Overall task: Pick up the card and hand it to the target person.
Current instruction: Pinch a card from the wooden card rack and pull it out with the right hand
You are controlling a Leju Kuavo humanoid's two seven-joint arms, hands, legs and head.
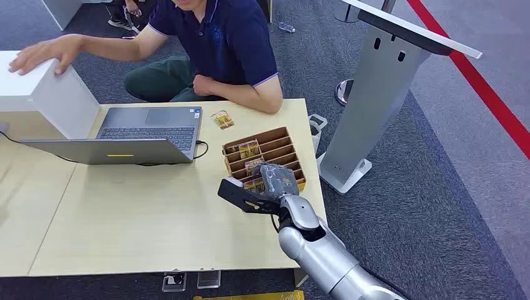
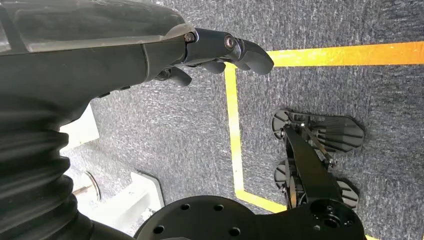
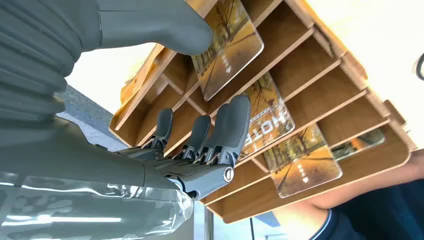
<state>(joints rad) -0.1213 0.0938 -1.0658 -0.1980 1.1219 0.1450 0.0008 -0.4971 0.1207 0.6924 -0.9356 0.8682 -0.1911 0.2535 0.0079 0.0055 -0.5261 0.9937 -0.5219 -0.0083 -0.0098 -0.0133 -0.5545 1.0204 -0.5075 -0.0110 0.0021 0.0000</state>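
Nearest, the right hand [image 1: 277, 179] reaches in over the near end of the wooden card rack [image 1: 282, 139] at the bench's [image 1: 150, 219] right side. Right wrist view: thumb [image 3: 165, 25] rests on one card [image 3: 227, 47], darker fingers [image 3: 232, 125] lie against the next card down; thumb & fingers stand apart w/ slot dividers between, nothing clamped yet. So: spread, touching cards, not holding — looks like it's lining up a pinch on a card edge. Cards stand tilted in the slots, top edges poking up, prob. so a thumb-and-finger grab can get at them w/o sliding on the flat bench.

Left hand [image 2: 220, 50] hangs low over grey carpet and yellow floor tape [image 2: 232, 130]; fingers stretch out open, nothing in them. Out of the way, I'd guess, as the pick needs one arm.

Further back: more cards in the rack's middle slots [image 1: 242, 149], and one loose card [image 1: 222, 119] lying flat on the bench beyond the rack, near the person's forearm. Laptop [image 1: 125, 140] sits open left of the rack, cable [image 1: 203, 150] at its side. Farthest, the person [image 1: 215, 44] sits across the bench, one arm resting on its edge, close enough to take a handover; other hand on a white box [image 1: 37, 87].
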